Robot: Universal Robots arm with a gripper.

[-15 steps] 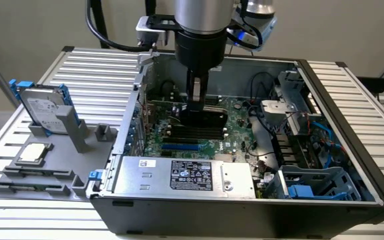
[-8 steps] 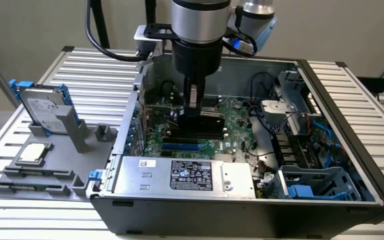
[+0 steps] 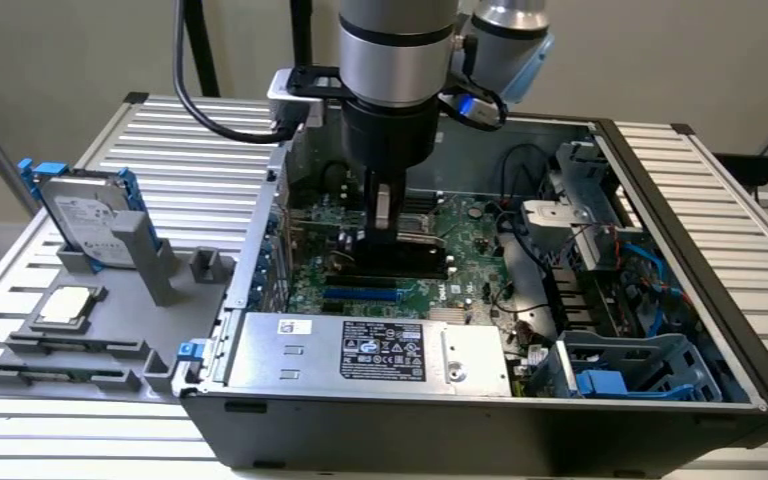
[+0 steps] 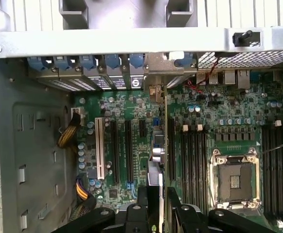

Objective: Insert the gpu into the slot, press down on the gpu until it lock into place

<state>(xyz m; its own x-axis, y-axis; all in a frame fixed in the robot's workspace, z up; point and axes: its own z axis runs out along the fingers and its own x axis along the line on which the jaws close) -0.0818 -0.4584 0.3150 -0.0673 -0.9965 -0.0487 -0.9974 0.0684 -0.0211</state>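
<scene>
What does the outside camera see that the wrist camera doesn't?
The exterior view takes in the hard drive standing in its gray holder beside the case, the labelled power supply and the arm. The wrist view looks straight down on the black memory strips and a white slot. Both share the green motherboard and the gripper closed on the gpu.
</scene>
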